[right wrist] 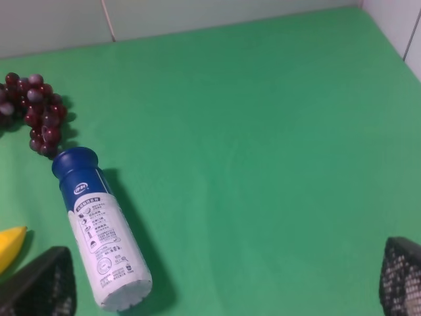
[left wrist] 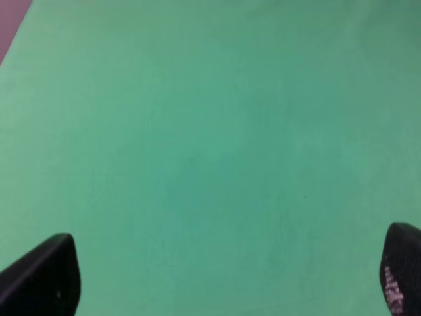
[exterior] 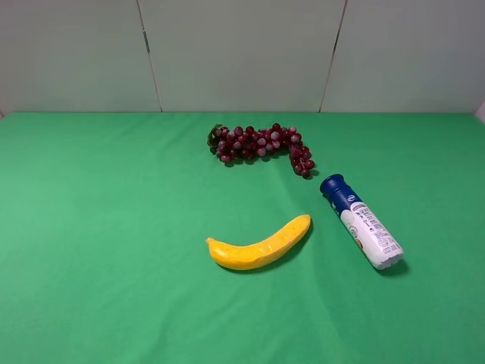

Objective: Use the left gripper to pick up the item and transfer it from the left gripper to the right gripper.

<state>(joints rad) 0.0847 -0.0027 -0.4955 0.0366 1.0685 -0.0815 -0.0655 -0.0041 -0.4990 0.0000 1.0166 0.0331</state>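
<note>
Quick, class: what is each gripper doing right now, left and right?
Left gripper: open, holding nothing, over bare green cloth.
Right gripper: open, holding nothing; the bottle lies beside it.

The bottle (right wrist: 100,232) lies on the green cloth (right wrist: 263,164), blue cap toward the grapes (right wrist: 34,112). A banana (right wrist: 10,247) tip shows beside it. The right gripper (right wrist: 223,289) has its 2 fingertips (right wrist: 43,286) spread wide, holding nothing.

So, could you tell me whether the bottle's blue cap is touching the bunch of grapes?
Apart. The exterior high view shows a strip of green cloth between the bottle and the nearest grapes; the right wrist view shows them very close.
</note>
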